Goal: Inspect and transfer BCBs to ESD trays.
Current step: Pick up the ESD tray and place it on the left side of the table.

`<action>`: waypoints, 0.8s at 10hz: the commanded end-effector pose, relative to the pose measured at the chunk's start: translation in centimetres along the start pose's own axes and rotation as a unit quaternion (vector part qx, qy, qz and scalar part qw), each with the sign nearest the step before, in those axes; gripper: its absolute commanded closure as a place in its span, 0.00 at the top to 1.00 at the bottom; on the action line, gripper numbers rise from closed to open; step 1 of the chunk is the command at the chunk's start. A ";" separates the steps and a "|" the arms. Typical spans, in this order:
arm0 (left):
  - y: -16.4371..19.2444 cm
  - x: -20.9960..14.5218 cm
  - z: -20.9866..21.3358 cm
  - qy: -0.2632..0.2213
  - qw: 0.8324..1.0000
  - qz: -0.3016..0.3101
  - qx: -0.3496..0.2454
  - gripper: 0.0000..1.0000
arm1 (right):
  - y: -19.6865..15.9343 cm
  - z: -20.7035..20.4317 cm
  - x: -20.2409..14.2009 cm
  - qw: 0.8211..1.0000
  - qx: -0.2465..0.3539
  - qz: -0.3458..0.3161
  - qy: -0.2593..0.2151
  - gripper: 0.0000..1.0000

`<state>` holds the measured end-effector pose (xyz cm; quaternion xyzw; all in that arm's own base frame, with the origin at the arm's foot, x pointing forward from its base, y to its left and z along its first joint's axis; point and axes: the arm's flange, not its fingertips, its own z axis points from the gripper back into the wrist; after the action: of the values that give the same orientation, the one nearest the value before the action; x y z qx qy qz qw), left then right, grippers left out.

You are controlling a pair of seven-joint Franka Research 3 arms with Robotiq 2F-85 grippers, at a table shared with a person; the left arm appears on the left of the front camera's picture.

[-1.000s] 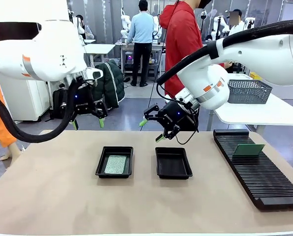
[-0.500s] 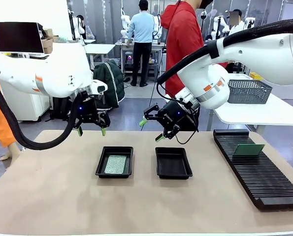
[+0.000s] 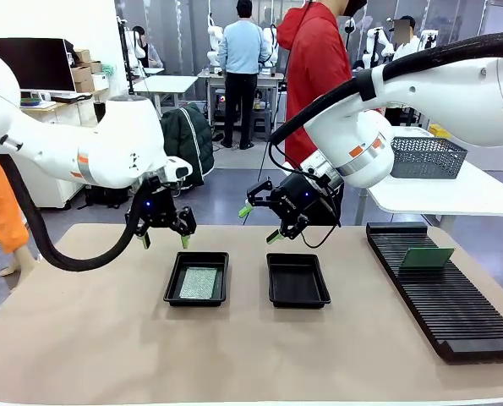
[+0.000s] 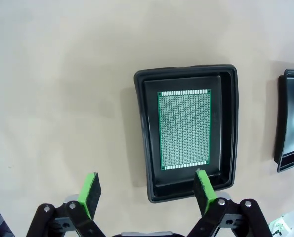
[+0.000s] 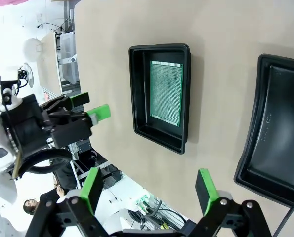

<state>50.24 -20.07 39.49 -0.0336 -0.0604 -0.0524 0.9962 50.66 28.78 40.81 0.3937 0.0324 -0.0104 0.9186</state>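
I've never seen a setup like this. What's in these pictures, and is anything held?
Two white robot arms work at a tan table. The wide picture looks across it from between the arms; the other two come from cameras on each wrist, looking past green-tipped fingers. The left gripper and right gripper both hang open, holding nothing. Two black trays lie there: the left tray holds a green circuit board, the right tray is empty. A second board sits in a black slotted rack.

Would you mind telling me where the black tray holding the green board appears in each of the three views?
Front view: loaded tray left of centre.
Left wrist view: loaded tray right of centre.
Right wrist view: loaded tray upper middle.
Shared landmark: the empty tray beside it.
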 end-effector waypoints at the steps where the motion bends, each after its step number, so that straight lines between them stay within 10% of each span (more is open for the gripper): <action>1: -0.5 0.0 -1.6 -0.002 1.000 -0.001 0.015 1.00 | 0.2 -0.2 0.1 1.000 -0.009 -0.003 -0.006 1.00; 8: -1.0 0.2 -8.1 0.024 1.000 0.011 0.009 1.00 | 0.2 -0.2 0.1 1.000 -0.009 -0.003 -0.006 1.00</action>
<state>50.80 -21.60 32.48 -0.0289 -0.0249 -0.0498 0.9980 50.66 28.79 40.81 0.3937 0.0324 -0.0103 0.9186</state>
